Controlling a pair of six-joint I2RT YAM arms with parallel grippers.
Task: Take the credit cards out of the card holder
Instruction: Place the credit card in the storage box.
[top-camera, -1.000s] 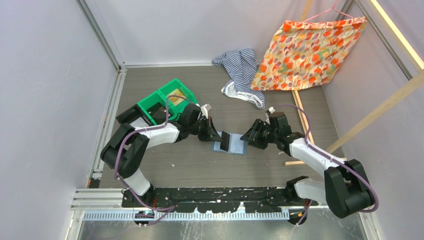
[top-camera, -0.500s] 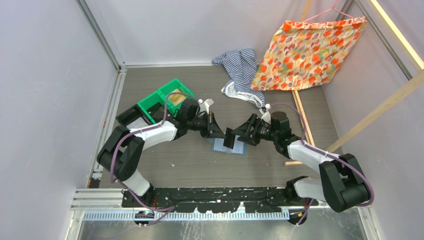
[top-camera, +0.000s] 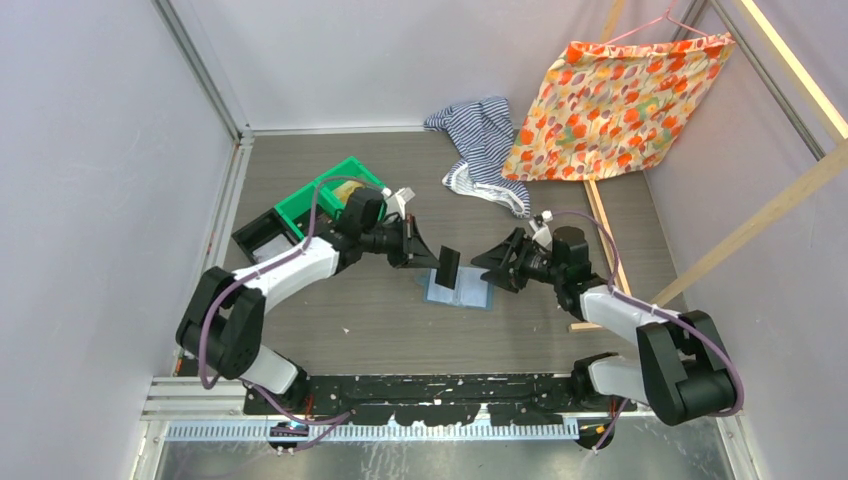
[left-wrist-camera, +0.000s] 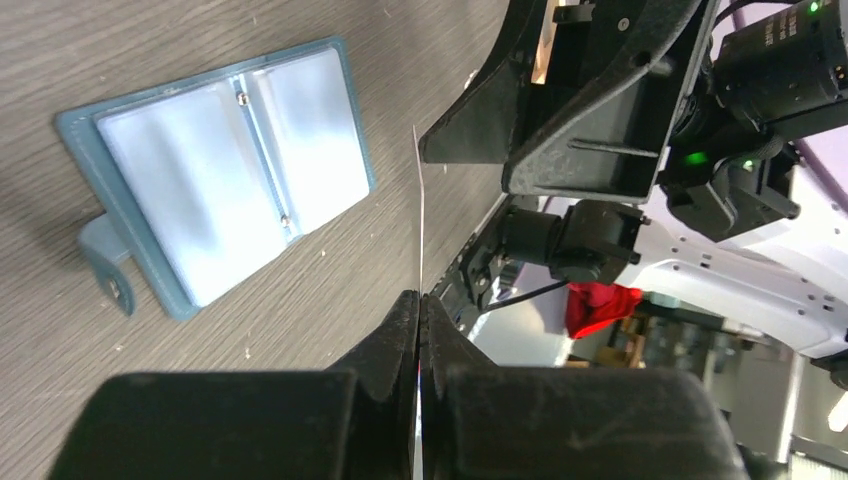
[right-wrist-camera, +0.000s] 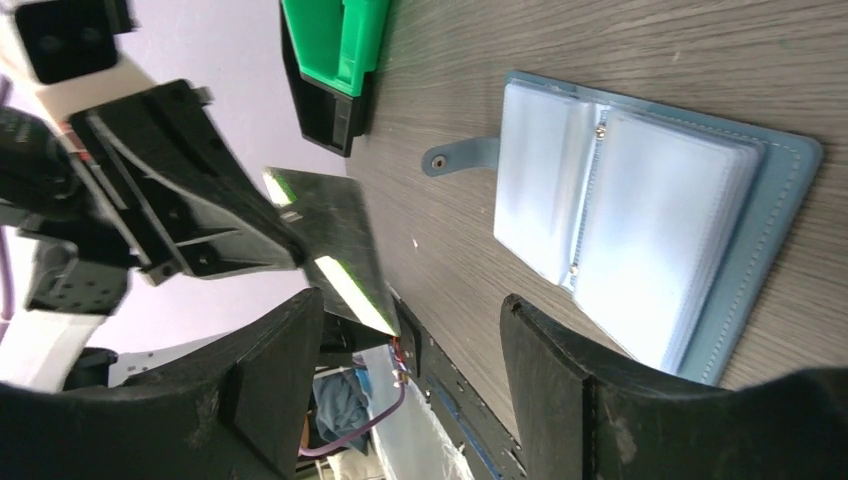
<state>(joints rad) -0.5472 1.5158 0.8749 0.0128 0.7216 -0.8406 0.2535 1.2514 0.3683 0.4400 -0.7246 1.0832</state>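
The slate-blue card holder (top-camera: 458, 292) lies open and flat on the table, its clear sleeves up; it also shows in the left wrist view (left-wrist-camera: 225, 170) and the right wrist view (right-wrist-camera: 640, 215). My left gripper (top-camera: 432, 259) is shut on a dark credit card (top-camera: 448, 267) and holds it upright above the holder's left edge. In the left wrist view the card (left-wrist-camera: 421, 215) is seen edge-on between the closed fingers. My right gripper (top-camera: 492, 270) is open and empty, just right of the holder. The card (right-wrist-camera: 335, 250) shows in the right wrist view.
A green two-compartment bin (top-camera: 322, 200) stands behind the left arm, with a black tray (top-camera: 262, 236) beside it. A striped cloth (top-camera: 480, 140) lies and an orange floral cloth (top-camera: 615, 100) hangs at the back. Wooden slats (top-camera: 602, 235) run along the right.
My left gripper has lifted the dark card up off the holder and drawn it slightly left and back. My right gripper has risen and opened wider.
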